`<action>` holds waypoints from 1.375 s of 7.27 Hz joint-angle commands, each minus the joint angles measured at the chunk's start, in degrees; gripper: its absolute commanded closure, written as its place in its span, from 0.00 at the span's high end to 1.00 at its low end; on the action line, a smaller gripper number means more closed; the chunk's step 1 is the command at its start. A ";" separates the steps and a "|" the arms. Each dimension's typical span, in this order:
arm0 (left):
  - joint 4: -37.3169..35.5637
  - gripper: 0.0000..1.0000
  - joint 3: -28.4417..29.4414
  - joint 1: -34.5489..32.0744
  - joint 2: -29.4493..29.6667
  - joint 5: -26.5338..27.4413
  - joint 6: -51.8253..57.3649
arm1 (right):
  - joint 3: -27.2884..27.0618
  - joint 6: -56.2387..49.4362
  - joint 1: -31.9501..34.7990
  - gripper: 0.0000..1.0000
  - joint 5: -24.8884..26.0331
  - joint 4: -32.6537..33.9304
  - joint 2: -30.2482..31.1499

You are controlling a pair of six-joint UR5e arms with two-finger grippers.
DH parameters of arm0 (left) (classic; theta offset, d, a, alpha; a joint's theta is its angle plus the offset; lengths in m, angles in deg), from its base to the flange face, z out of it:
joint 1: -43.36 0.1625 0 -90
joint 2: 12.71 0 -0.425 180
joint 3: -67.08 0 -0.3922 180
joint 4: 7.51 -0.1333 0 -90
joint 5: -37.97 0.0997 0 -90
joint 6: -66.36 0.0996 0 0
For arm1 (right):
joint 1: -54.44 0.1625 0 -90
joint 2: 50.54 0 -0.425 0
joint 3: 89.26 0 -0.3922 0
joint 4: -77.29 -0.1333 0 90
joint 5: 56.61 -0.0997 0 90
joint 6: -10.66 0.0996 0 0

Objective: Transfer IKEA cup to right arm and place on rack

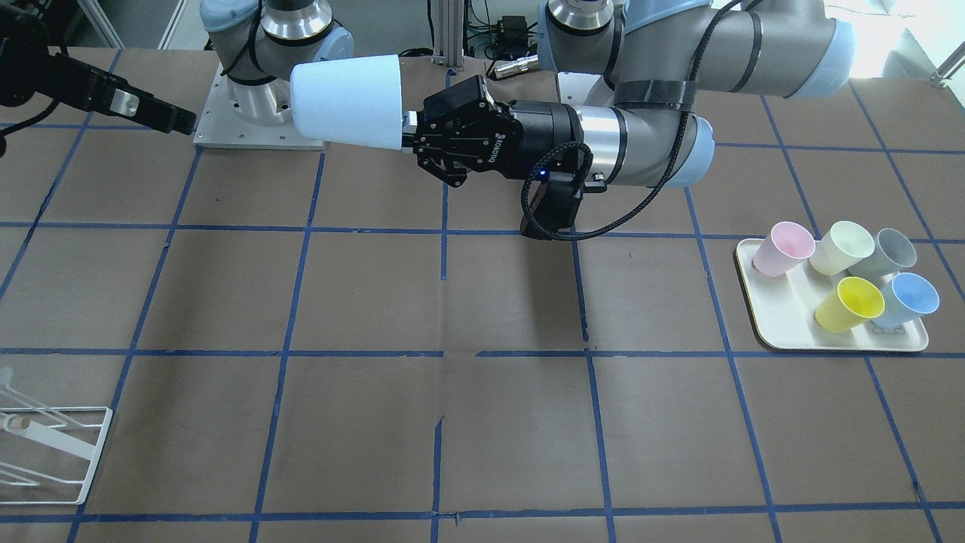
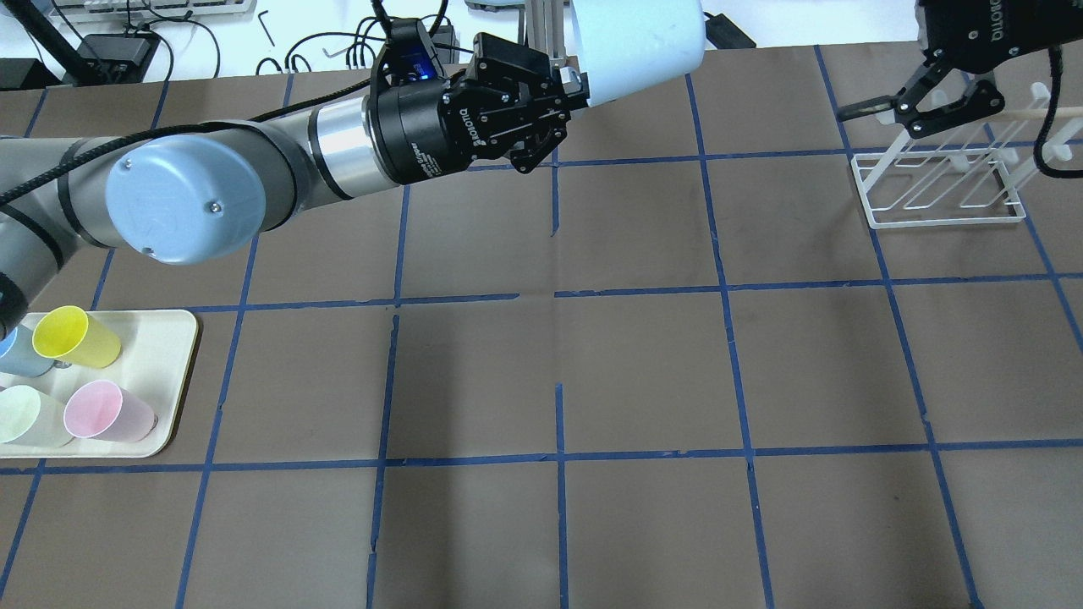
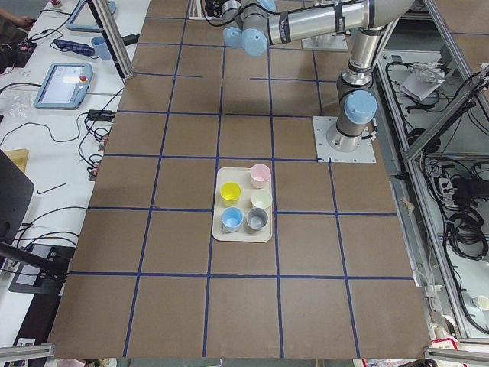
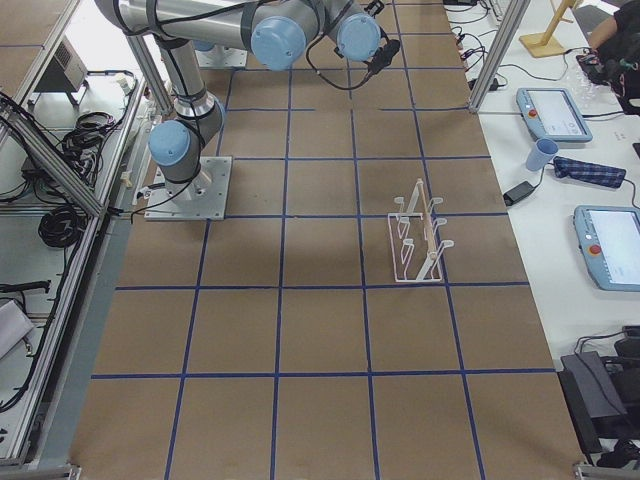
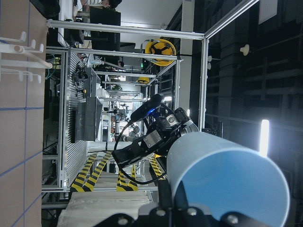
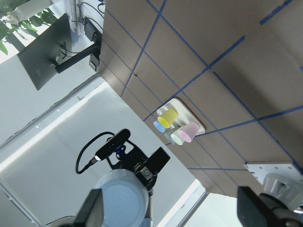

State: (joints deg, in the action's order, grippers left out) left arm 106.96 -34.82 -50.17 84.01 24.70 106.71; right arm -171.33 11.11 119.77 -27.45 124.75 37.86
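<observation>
Overhead exterior: IKEA cup (image 2: 639, 38) midair in left claw (image 2: 577, 85)

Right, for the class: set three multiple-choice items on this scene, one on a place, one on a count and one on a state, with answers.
1. Where does the rack stand?
A) on the robot's left side
B) mid-table
C) on the robot's right side

2. How many cups are on the tray?
A) three
B) five
C) six

3. The right hand is:
A) open and empty
B) shut on a cup
C) shut on a peg

Answers:
1 C, the overhead view shows it on the right.
2 B, they are pink, cream, grey, yellow and blue.
3 A, its fingers stand apart, and it is the left hand that holds the IKEA cup.
</observation>
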 commanded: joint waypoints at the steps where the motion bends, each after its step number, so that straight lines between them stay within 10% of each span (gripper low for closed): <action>1: -1.09 0.00 -0.76 -0.60 -0.13 -0.35 0.08 | 0.51 0.42 0.15 1.00 -3.68 -6.31 1.07; 6: -1.00 0.00 -0.85 -0.95 -0.31 -0.17 0.17 | -0.11 19.27 2.96 1.00 -3.59 -10.99 2.93; 10: -1.00 0.00 -0.85 -0.95 -0.39 -0.17 0.17 | -0.02 32.62 7.42 1.00 -3.77 2.32 0.03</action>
State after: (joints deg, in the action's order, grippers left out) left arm 105.96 -35.67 -51.12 83.63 24.53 106.87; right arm -171.22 38.61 124.82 -31.16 122.61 38.62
